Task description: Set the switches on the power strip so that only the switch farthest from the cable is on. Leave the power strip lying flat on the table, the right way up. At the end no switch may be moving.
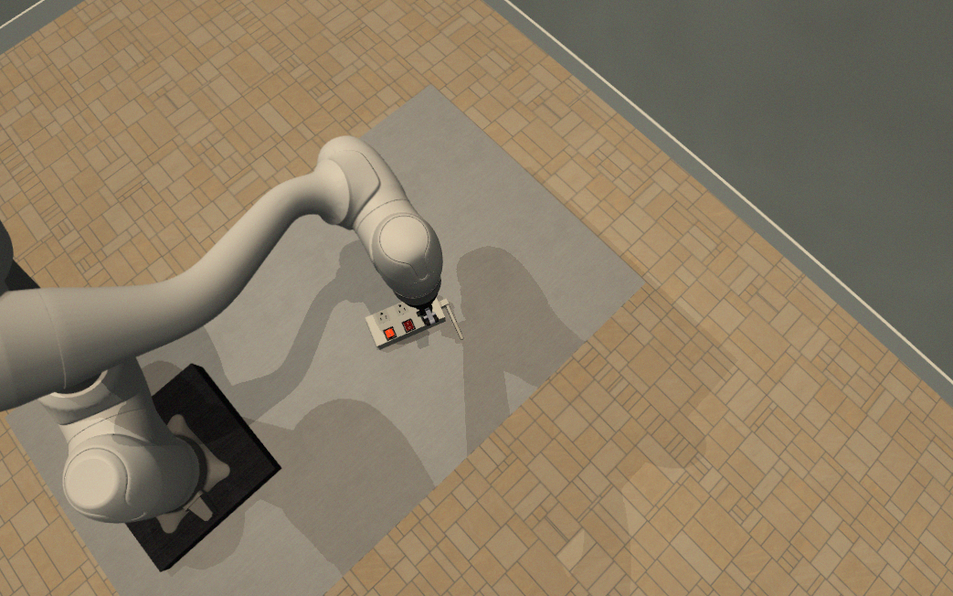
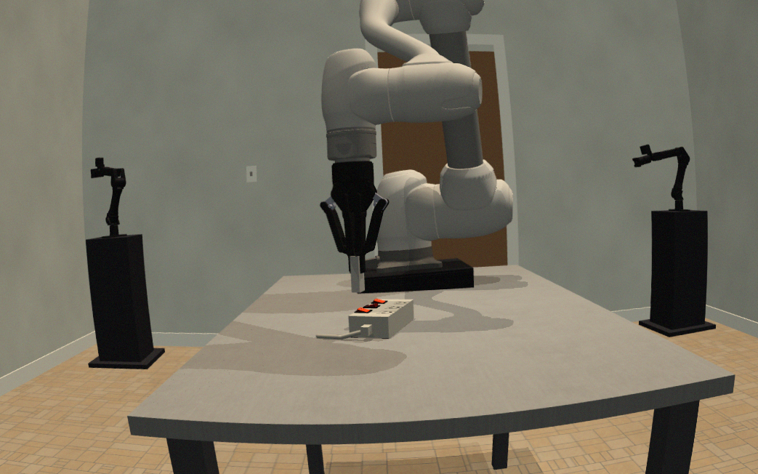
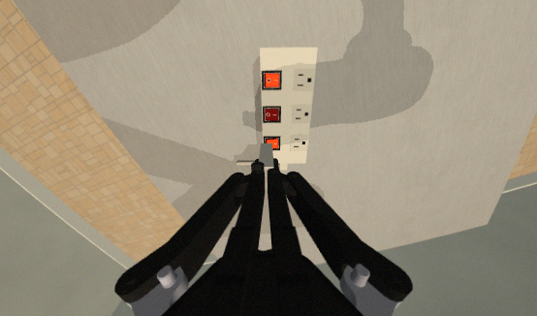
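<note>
The cream power strip (image 3: 285,104) lies flat on the grey table, right way up, with three rocker switches and three sockets. In the wrist view the far switch (image 3: 271,80) glows bright orange, the middle switch (image 3: 271,114) is dark red, and the near switch (image 3: 272,142), at the cable end, glows orange and is partly hidden by my fingertips. The short cable (image 2: 339,335) leaves the near end. My gripper (image 3: 267,152) is shut and empty, pointing straight down, a little above the cable end of the strip (image 2: 380,318). It also shows in the exterior view (image 2: 357,282).
The arm's black base (image 2: 417,273) stands at the table's back. Two black pedestals with cameras stand on the floor, one left (image 2: 119,297) and one right (image 2: 677,270) of the table.
</note>
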Controlling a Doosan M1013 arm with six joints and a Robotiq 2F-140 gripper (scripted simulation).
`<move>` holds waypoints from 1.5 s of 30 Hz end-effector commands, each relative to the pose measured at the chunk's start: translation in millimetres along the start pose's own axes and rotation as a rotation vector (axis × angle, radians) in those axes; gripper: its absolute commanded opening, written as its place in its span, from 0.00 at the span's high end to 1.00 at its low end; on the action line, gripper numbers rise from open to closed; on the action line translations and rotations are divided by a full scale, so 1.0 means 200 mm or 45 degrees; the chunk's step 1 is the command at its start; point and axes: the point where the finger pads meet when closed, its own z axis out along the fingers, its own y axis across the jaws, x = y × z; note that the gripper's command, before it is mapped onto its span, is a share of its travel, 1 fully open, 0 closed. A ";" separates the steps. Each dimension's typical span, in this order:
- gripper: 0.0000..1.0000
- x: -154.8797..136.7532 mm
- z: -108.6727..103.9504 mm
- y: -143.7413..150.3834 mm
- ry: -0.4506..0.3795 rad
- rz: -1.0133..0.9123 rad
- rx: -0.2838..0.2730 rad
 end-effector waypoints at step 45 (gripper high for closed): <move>1.00 0.00 0.13 0.00 0.000 0.000 0.000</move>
